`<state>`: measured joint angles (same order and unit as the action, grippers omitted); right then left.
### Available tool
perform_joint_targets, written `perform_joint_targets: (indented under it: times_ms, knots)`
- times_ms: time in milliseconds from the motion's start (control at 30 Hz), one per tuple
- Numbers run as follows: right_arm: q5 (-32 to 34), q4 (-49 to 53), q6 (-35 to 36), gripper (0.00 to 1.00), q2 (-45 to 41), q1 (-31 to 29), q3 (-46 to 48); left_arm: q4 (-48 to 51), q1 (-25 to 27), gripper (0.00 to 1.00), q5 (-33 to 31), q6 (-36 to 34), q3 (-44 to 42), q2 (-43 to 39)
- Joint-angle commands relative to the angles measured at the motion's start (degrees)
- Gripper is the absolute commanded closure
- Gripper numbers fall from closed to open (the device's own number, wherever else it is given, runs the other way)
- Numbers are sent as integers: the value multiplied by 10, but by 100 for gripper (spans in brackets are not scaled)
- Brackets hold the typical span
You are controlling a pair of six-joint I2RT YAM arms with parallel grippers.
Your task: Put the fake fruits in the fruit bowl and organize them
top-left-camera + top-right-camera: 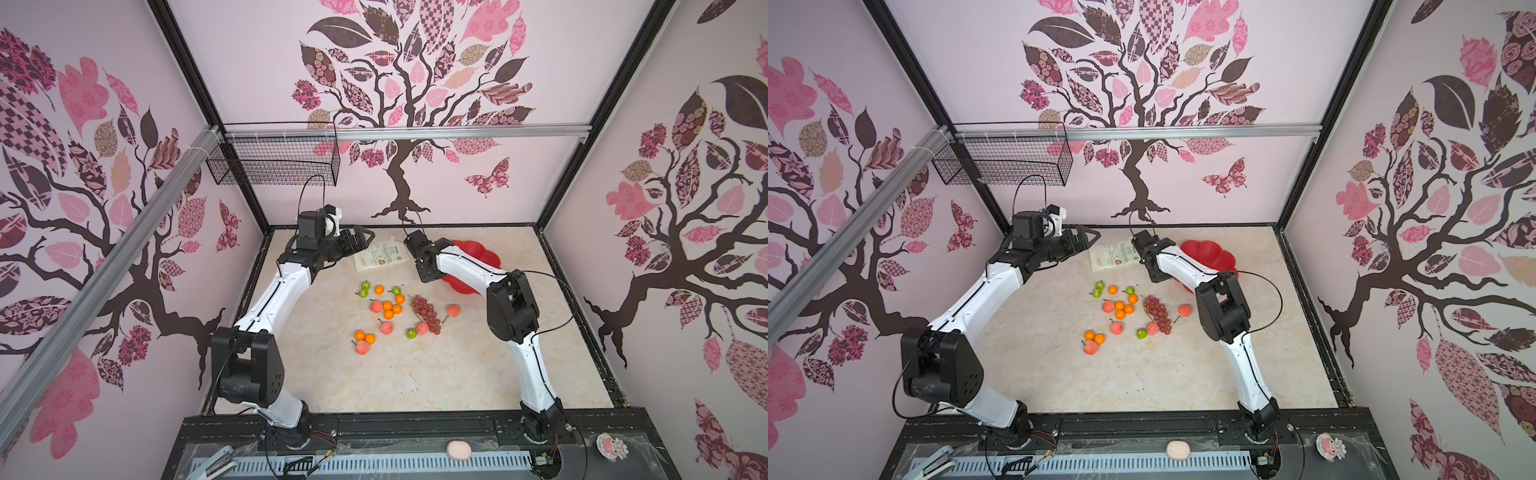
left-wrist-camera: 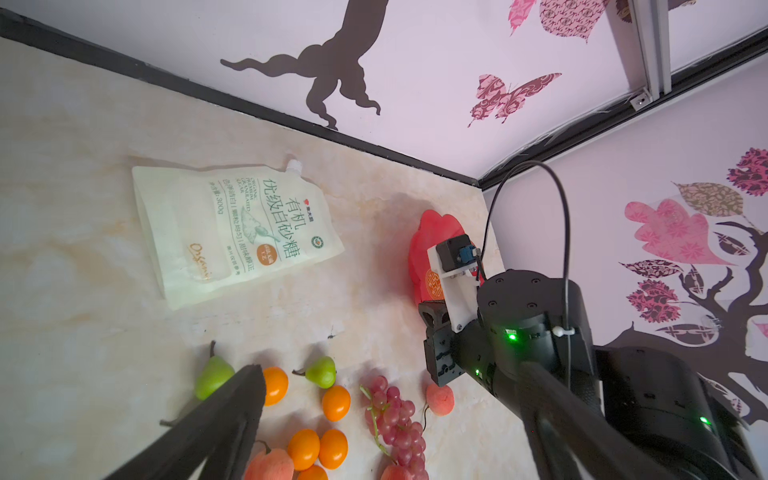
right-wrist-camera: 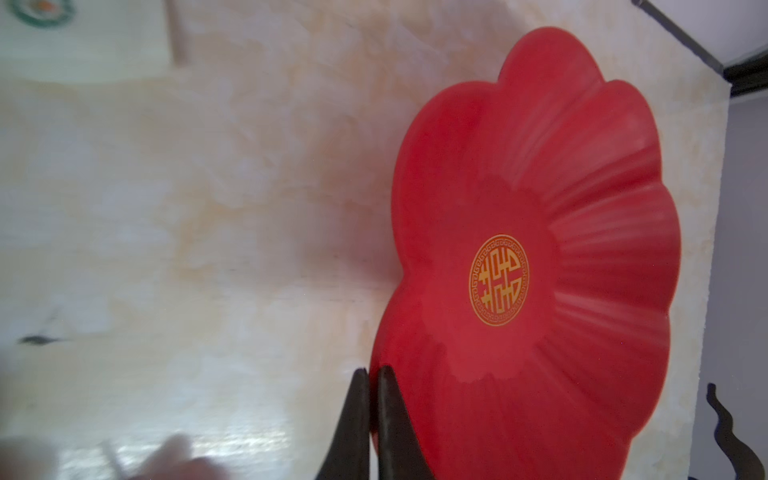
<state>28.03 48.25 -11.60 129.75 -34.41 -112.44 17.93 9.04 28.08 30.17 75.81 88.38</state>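
The red fruit bowl (image 1: 484, 254) (image 3: 540, 187), scalloped with a gold emblem, sits at the back right of the table and holds nothing. My right gripper (image 3: 374, 372) is shut on its rim, one finger inside and one outside. In both top views the right wrist (image 1: 426, 266) (image 1: 1154, 266) covers those fingers. The fake fruits lie loose mid-table: tangerines (image 1: 388, 309) (image 2: 336, 402), peaches (image 1: 386, 328), green pears (image 1: 365, 285) (image 2: 322, 371) and a grape bunch (image 1: 426, 312) (image 2: 395, 419). My left gripper (image 1: 362, 237) (image 2: 390, 370) hangs open above the table's back left, holding nothing.
A white printed pouch (image 1: 380, 255) (image 2: 232, 232) lies flat between the two grippers, behind the fruits. A black wire basket (image 1: 274, 162) hangs on the back-left wall. A pale pink oval lump (image 1: 458, 450) rests on the front rail. Walls close in three sides.
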Motion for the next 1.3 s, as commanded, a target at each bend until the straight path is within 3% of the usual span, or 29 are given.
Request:
perform_joint_targets:
  times_ms: [0, 233, 567, 833, 1033, 1133, 1267]
  knots:
    - [-24, 27, 0, 96, 20, -24, -41, 66, 0, 1, -51, -31, -48, -42]
    - [-47, 34, 12, 96, 36, -56, -65, 168, -4, 2, -143, -55, -122, -149]
    - [-70, 61, 8, 84, 77, -64, -114, 196, 6, 2, -102, -71, -177, -218]
    - [-75, 66, 4, 74, 64, -63, -134, 204, 70, 2, -113, -73, -190, -217]
    - [-99, 37, 1, 66, -6, -63, -76, 82, 90, 2, -47, 12, -273, -260]
    - [-126, 24, 0, 66, -44, -64, -31, -5, 93, 1, -8, 79, -327, -280]
    - [-166, 19, 0, 69, -78, -66, 25, -57, 95, 2, -12, 131, -376, -289]
